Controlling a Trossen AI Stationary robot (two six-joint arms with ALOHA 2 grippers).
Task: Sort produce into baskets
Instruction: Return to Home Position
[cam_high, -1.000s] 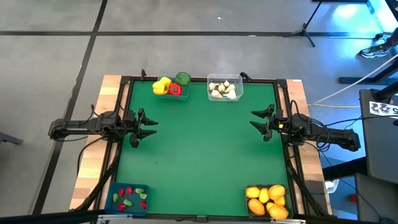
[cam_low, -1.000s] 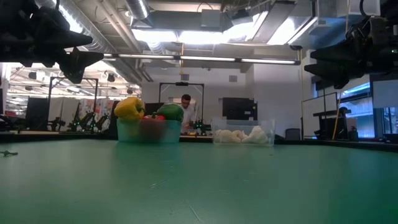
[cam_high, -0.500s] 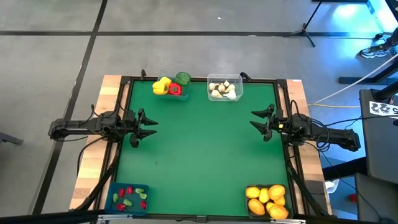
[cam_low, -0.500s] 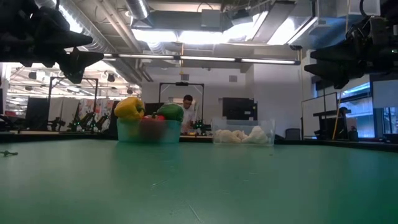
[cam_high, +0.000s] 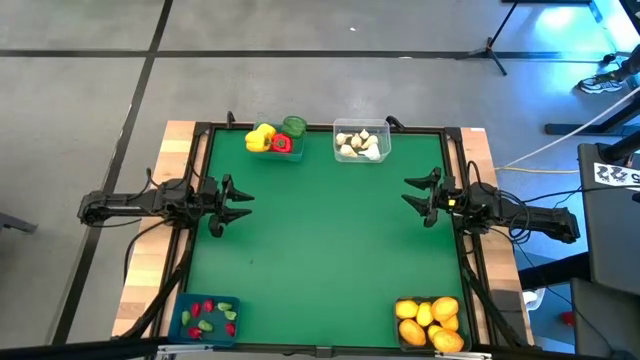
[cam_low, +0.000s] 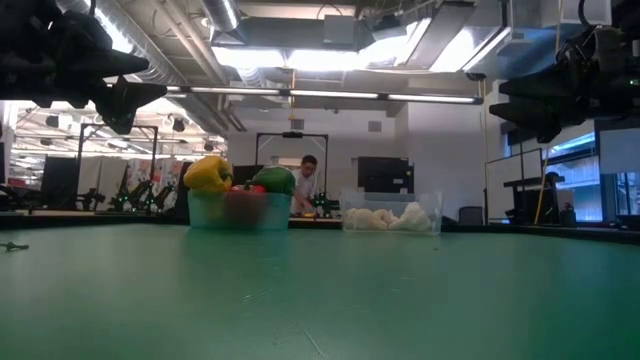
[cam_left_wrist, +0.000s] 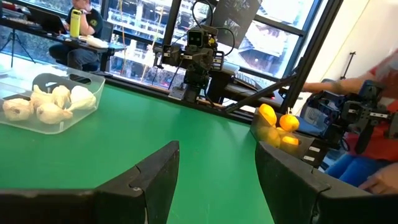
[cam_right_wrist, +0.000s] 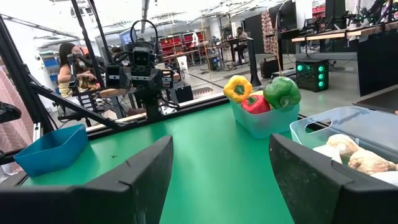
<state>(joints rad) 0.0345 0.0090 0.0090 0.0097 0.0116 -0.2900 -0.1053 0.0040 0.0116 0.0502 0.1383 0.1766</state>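
Observation:
Produce lies sorted in four baskets at the green mat's corners. Yellow, red and green peppers fill the teal basket (cam_high: 273, 140) at the far edge, and garlic bulbs lie in the clear basket (cam_high: 361, 142) beside it. Small red and green pieces sit in the blue basket (cam_high: 207, 320) at the near left. Citrus fills the dark basket (cam_high: 431, 323) at the near right. My left gripper (cam_high: 243, 204) hovers open at the mat's left edge and points level toward the right. My right gripper (cam_high: 407, 191) hovers open at the right edge, facing it. Neither has anything between its fingers.
A dark frame rail (cam_high: 320, 128) borders the mat, with wood table strips (cam_high: 150, 250) outside it. The mat's middle (cam_high: 325, 240) lies between the two grippers. People sit and stand in the room beyond the table (cam_low: 305, 180).

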